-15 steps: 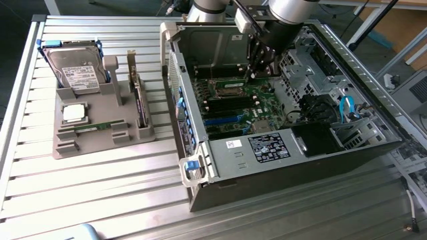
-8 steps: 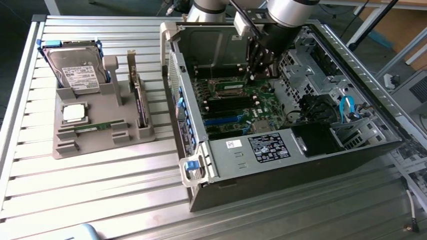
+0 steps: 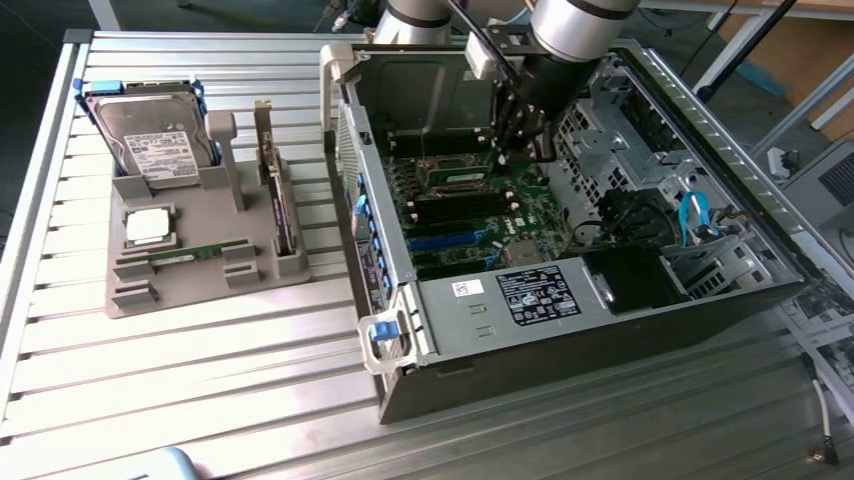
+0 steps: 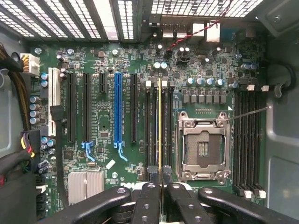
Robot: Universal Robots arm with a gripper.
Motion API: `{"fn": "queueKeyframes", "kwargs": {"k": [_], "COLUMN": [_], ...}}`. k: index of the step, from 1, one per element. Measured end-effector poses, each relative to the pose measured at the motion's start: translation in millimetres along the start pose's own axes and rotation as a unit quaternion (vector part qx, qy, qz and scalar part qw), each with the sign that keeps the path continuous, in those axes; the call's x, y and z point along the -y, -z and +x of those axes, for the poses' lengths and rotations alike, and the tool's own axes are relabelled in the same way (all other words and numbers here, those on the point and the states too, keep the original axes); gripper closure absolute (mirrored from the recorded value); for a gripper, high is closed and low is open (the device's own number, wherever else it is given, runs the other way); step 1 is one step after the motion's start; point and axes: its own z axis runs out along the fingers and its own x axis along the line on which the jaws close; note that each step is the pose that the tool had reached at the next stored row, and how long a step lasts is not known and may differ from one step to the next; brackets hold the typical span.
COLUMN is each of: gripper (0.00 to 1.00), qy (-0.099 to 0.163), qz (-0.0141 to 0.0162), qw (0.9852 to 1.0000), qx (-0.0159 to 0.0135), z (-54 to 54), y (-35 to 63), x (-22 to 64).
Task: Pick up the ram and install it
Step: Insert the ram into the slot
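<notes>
On the table [image 3: 200,380], a holder tray [image 3: 200,290] lies at the exterior view's left, the open case [image 3: 534,295] at its right. On the tray: hard drive [image 3: 154,140] far, processor [image 3: 147,225] nearer (expansion card [image 3: 280,215] upright on the case side). Inside the case, the claw [image 4: 160,186] pinches the ram [image 4: 160,126] among slots beside the socket [image 4: 203,147].

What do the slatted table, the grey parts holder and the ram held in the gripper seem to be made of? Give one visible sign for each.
The slatted table: bare metal, likely aluminium; ribbed, silvery, with glare.
The grey parts holder: matte plastic, probably; dull, even grey, no shine.
The ram, edge-on in the shut gripper: seemingly laminated circuit board; thin yellowish edge.
</notes>
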Motion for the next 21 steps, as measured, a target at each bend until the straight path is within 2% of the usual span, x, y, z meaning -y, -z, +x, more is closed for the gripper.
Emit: {"fn": "queueKeyframes", "kwargs": {"k": [21], "gripper": [0.88], "qy": [0.000], "qz": [0.0000], "qw": [1.0000], "qx": [-0.0002], "z": [1.1], "y": [-16.7], "x": [0.6]}}
